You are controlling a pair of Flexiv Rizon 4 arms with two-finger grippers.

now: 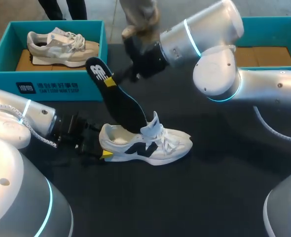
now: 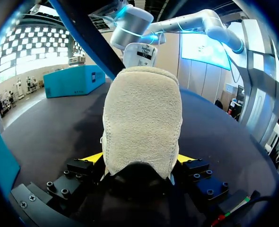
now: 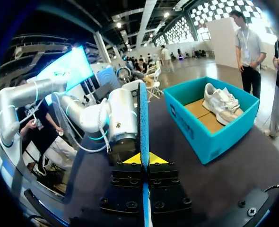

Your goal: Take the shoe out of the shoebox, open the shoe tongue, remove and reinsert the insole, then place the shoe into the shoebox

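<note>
Shoe [image 1: 158, 145] stands on its sole on the dark table [image 1: 195, 197], its heel clamped from both sides by the left gripper [image 1: 105, 154]. The insole [image 1: 121, 101] slants up out of its opening, lower end inside, upper end pinched tight in the right gripper [image 1: 114, 79]. Beyond, a teal shoebox [image 1: 47, 83] holds a second shoe [image 1: 61, 47]

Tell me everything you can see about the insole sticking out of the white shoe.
The insole is thin, long and black on top, with a white logo near its raised heel end; its edge looks blue. It slants upward, toe end tucked inside the white shoe, and the right gripper pinches it near the raised end.
</note>
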